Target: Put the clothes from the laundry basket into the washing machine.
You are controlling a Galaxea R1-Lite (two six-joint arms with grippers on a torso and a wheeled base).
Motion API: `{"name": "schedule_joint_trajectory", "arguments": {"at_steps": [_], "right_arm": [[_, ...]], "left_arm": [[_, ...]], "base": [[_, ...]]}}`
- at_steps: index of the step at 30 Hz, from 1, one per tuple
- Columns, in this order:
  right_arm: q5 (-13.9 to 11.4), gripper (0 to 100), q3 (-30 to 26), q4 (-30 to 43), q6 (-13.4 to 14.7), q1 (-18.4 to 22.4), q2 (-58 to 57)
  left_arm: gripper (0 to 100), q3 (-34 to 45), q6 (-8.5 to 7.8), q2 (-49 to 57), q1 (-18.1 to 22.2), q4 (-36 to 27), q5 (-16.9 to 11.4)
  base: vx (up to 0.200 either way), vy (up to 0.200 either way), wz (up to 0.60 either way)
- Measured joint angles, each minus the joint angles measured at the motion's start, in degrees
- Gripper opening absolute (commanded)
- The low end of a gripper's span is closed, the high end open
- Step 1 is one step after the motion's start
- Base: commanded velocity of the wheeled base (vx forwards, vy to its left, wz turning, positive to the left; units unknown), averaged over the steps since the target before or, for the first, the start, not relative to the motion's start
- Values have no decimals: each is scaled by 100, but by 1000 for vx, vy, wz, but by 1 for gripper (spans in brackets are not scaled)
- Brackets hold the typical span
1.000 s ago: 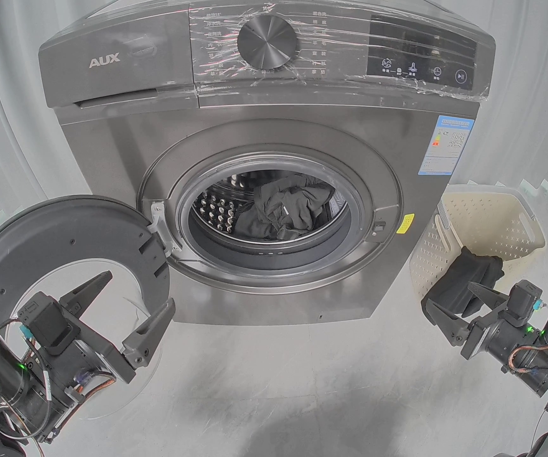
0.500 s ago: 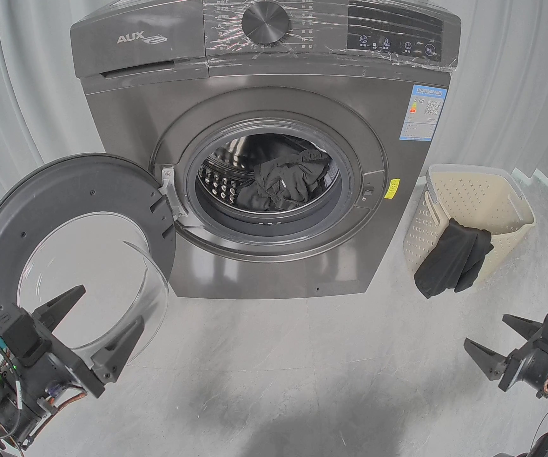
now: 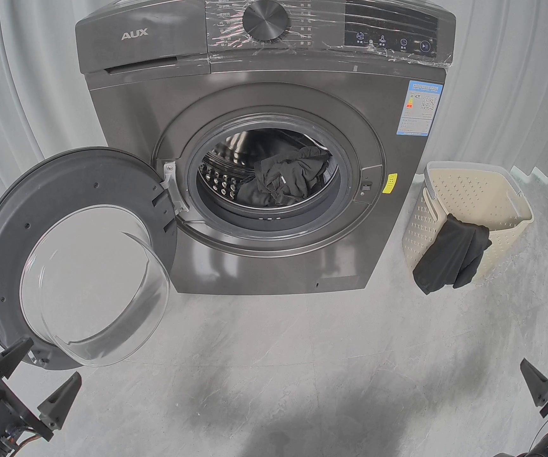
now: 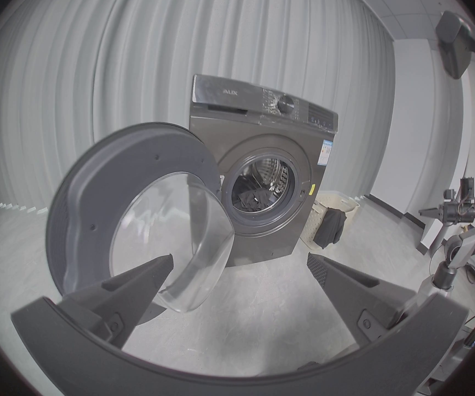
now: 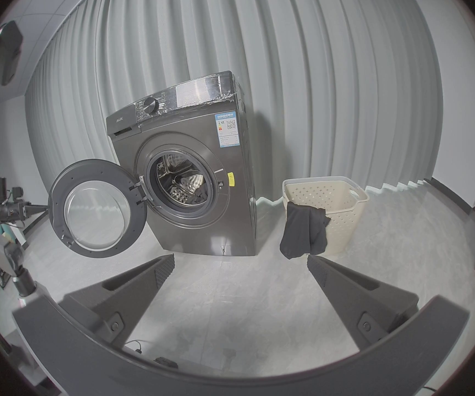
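Beside the washing machine (image 3: 128, 115), a black garment (image 3: 451, 255) hangs over the laundry basket (image 3: 477, 192) rim, dark clothes (image 3: 286, 176) lie inside the drum, and left gripper (image 3: 55, 357) and right gripper (image 3: 538, 349) sit low, fingers spread, empty.

Washing machine (image 3: 267, 141) fills centre & top of frame, on the floor (image 3: 299, 363). Its door (image 3: 77, 255) hangs open at mid-left. Clothes (image 3: 286, 176) lie in the drum, centre. Laundry basket (image 3: 496, 204) stands just right of machine, w/ a garment (image 3: 451, 255) draped over its near rim.
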State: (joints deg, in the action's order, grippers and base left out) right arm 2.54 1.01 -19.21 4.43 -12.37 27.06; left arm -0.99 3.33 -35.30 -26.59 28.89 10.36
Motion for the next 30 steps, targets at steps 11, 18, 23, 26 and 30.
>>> {"name": "schedule_joint_trajectory", "arguments": {"at_steps": [11, 18, 23, 26, 30], "right_arm": [[-786, 100, 28, 1842, -284, 1101, -2116], [-240, 100, 13, 1975, -377, 1268, -2514], [-410, 100, 2, 1948, -483, 1289, -2597], [-463, 100, 0, 1942, -502, 1286, -2621], [-472, 100, 0, 1940, -505, 1281, -2633]], "left_arm": [[100, -2, 55, 2398, 1546, -2060, -1307], [100, -2, 26, 2985, 2267, -2411, -1217], [100, -2, 22, 3285, 2640, -2455, -1259], [100, -2, 0, 3368, 2659, -2476, -1195], [100, -2, 12, 3426, 2669, -2491, -917]], "base": [[0, -200, 0], [0, -200, 0], [0, -200, 0], [0, -67, 0], [0, 0, 0]]}}
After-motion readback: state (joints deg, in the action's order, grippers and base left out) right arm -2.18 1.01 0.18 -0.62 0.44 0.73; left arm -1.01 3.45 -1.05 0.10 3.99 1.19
